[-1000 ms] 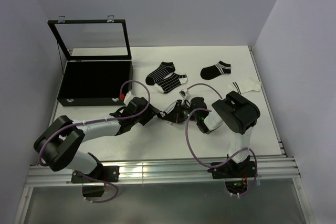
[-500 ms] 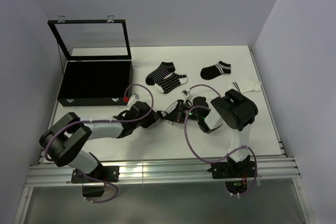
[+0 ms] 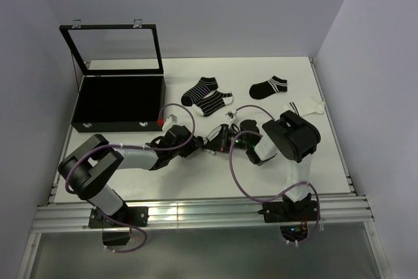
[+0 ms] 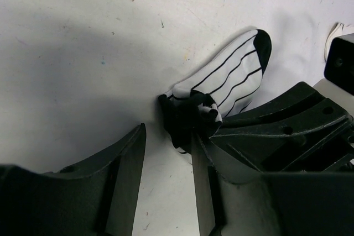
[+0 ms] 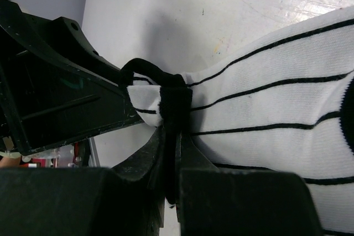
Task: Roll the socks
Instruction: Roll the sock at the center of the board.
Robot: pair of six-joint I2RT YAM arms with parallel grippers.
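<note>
A white sock with thin black stripes (image 4: 235,78) lies on the table between my two grippers, its black cuff (image 4: 185,117) bunched up. My right gripper (image 5: 176,136) is shut on that black cuff, and the sock's white body (image 5: 276,98) spreads out to the right. My left gripper (image 4: 166,139) is open, with bare table between its fingers and its right finger (image 4: 202,186) touching the cuff. In the top view the left gripper (image 3: 198,143) and the right gripper (image 3: 217,140) meet nose to nose and hide most of this sock.
Two striped socks (image 3: 199,89) (image 3: 214,102) lie overlapping at the back middle. A black sock (image 3: 268,87) and a white sock (image 3: 305,106) lie at the back right. A black case (image 3: 117,102) with its glass lid (image 3: 114,49) raised stands at the left.
The left arm's elbow has swung to the right and its wrist has edged closer to the right gripper. The right gripper stays shut on the cuff.
</note>
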